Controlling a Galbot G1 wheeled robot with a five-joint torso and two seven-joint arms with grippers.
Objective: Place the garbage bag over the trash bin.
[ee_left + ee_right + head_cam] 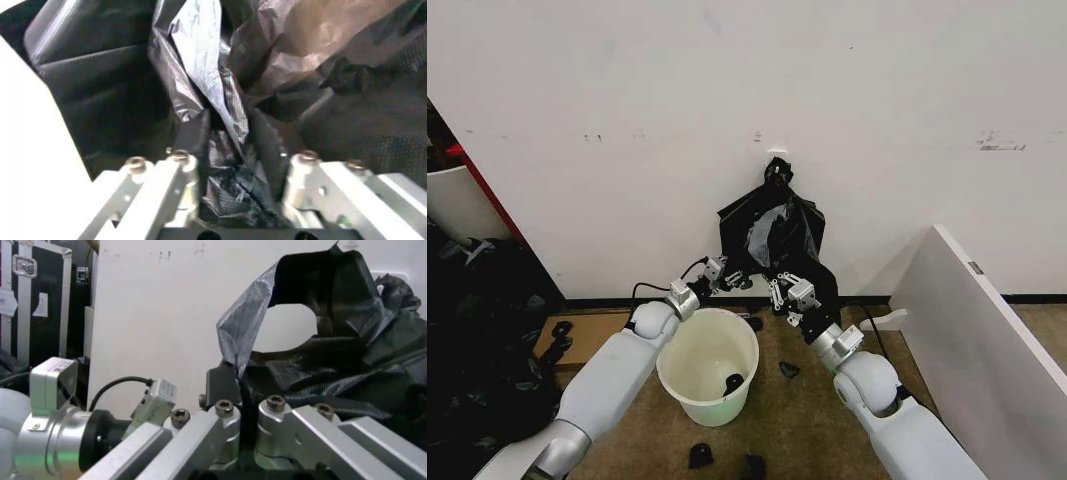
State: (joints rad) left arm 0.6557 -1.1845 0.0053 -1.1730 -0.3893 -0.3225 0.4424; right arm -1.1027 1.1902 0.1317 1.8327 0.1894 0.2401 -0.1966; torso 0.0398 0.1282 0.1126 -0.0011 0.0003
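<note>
Tearing worries us: right pincer sits clamped and left pincer (727,277) is closing on the garbage bag (774,232) above the trash bin (708,364), so pulling apart could rip the thin film.

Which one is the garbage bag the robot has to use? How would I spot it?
Look at the white wall straight ahead. Against it, above the round white trash bin, hangs the garbage bag: big, shiny, black and wrinkly, bunched to a point on top. It alone is pinched by the right gripper, with the left gripper still closing on it.
</note>
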